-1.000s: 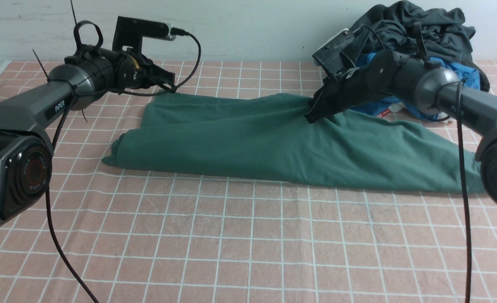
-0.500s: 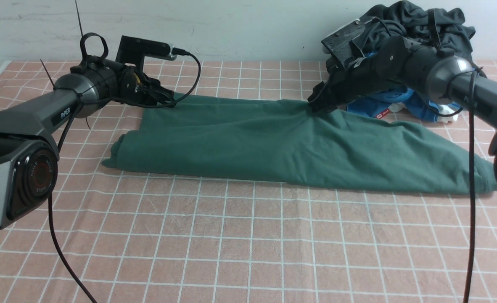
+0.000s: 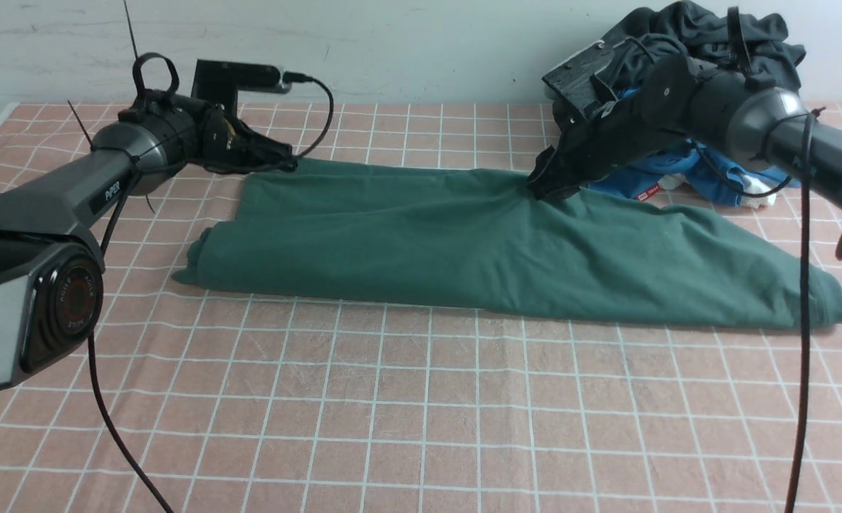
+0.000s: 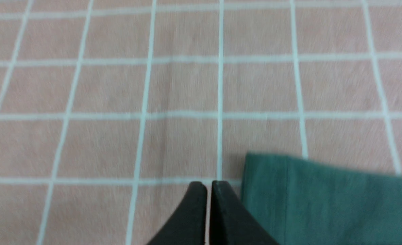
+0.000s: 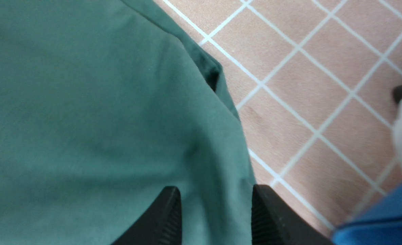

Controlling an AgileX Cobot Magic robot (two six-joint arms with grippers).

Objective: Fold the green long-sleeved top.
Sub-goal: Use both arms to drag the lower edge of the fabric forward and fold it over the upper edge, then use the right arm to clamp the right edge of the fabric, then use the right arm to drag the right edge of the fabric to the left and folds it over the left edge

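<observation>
my left hand (image 3: pixel 289 165) lowered, fingers together, beside corner of soft green long-sleeved top (image 3: pixel 464 242) | right hand (image 3: pixel 539 191) apart, straddling hem | grips pending

Dark clothes (image 3: pixel 677 28) and a blue garment (image 3: pixel 627 178) lie on checked tablecloth (image 3: pixel 421 399).

green long-sleeved top (image 3: pixel 478 246) | partly folded, lying flat | spread across the far table

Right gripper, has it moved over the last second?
Yes. The right gripper has risen slightly, while staying at the far edge of the green top.
</observation>
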